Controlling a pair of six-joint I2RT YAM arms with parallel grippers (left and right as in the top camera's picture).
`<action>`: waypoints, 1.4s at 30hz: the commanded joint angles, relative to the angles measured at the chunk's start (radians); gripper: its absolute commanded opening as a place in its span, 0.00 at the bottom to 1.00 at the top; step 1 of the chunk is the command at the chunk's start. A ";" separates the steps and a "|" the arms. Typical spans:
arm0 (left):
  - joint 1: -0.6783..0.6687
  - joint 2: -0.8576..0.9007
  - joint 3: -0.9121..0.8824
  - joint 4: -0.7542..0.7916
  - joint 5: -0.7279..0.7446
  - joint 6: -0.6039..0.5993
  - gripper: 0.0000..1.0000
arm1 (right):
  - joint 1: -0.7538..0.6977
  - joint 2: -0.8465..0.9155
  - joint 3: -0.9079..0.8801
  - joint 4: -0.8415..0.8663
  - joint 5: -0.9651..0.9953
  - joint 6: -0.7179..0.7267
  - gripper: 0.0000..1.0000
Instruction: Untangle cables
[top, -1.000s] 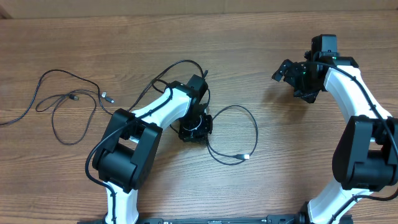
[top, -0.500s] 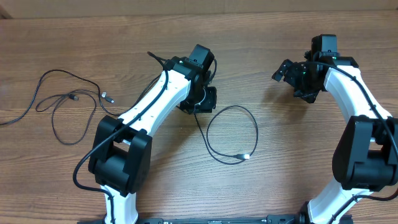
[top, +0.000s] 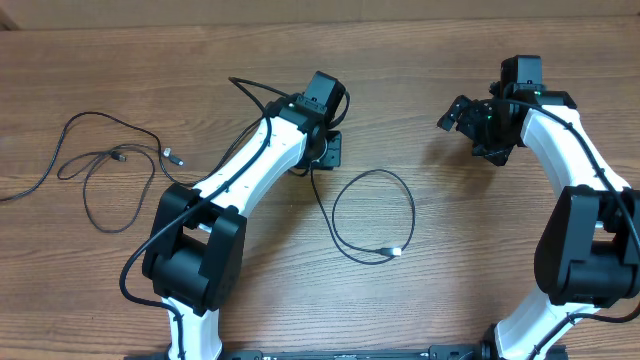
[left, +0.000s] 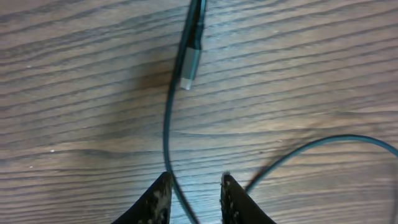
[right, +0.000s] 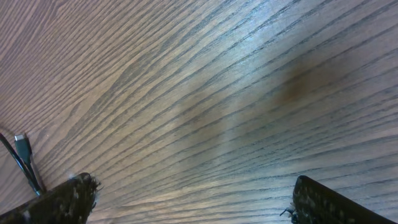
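- Overhead, a wooden table (top: 480, 260) holds thin black cables in two groups, with one cable running between them.
- One cable (top: 412, 212) lies in an open loop at the centre, with its silver tip at the near side of the loop.
- The other cables (top: 118, 156) lie mostly at the far left and appear to cross each other.
- The left gripper (left: 194, 180) hangs low over the centre cable's far end. Its jaws are slightly parted, and the cord lies on the table below them without being pinched.
- A silver plug (left: 189, 65) lies flat on the wood just beyond those fingertips.
- The right gripper (right: 196, 199) hovers wide open over bare wood at the far right and holds nothing.
- The step in hand looks like getting ready to grasp the centre cable.
- The next move probably calls for lowering the left gripper and closing it on the cord.
- After that, the crossed cables at the left need a pinch near a plug.
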 joint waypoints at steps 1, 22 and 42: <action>0.005 -0.003 -0.041 0.014 -0.043 -0.013 0.29 | 0.001 -0.025 0.016 0.002 0.003 0.001 1.00; -0.007 0.023 -0.268 0.183 0.283 -0.117 0.14 | 0.001 -0.025 0.016 0.002 0.003 0.000 1.00; -0.171 0.023 -0.287 0.159 0.331 -0.127 0.44 | 0.001 -0.025 0.016 0.002 0.003 0.001 1.00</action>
